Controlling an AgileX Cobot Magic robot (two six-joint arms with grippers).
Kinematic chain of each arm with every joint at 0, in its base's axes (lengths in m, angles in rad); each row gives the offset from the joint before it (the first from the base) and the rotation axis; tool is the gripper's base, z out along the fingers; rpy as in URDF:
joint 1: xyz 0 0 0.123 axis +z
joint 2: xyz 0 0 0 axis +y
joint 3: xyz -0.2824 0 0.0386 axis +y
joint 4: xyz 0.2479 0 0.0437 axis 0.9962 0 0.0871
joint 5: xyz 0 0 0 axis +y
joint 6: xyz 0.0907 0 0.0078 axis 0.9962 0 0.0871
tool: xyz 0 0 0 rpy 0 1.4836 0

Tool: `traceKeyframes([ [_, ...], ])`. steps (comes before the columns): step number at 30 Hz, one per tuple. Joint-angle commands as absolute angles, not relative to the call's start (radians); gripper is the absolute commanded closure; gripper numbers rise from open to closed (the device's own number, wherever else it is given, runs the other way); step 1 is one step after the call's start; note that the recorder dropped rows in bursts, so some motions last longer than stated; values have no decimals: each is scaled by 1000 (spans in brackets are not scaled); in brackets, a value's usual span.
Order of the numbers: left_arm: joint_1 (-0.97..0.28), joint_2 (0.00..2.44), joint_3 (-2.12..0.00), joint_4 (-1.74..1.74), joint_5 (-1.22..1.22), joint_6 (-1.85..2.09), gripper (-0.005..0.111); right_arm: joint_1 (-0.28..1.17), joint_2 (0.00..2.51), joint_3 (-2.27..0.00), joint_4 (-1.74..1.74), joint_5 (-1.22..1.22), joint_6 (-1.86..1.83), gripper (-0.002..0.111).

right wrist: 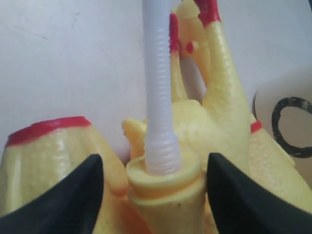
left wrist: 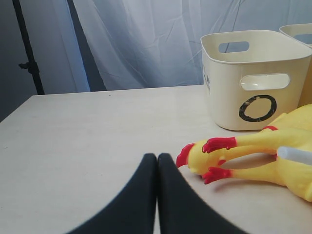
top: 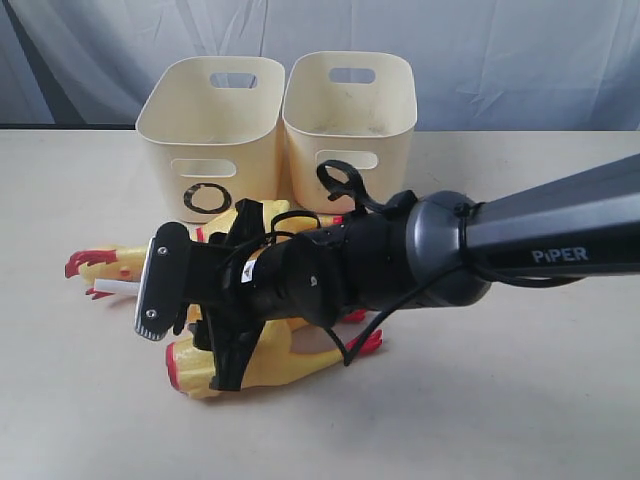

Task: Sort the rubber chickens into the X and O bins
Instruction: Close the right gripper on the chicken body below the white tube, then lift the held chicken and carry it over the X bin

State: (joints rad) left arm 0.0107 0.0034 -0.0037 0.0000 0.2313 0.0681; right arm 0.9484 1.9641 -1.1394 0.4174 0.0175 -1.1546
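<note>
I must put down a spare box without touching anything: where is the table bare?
In the exterior view, bare table lies left of the O bin and the chickens, and at lower right. It is crowded before the O bin and the second bin, where the jaws of the right gripper straddle one chicken.

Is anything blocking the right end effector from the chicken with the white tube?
Nothing visible does. The right end effector is open, with the neck of that chicken between its fingers and the white tube sticking out of it. Another chicken lies close beside one finger, so it may get nudged.
</note>
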Motion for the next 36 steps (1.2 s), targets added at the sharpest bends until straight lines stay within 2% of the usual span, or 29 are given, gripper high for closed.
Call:
traceKeyframes([
  [1,18,0,0,0,232,63,107,950,1970,-1145,411,12,-1159,50],
  [5,18,0,0,0,232,63,107,950,1970,-1145,411,0,-1157,54],
  [12,18,0,0,0,232,63,107,950,1970,-1145,411,5,-1157,87],
  [19,18,0,0,0,232,63,107,950,1968,-1145,411,10,-1157,108],
  [36,18,0,0,0,232,63,107,950,1782,-1147,430,54,-1150,109],
])
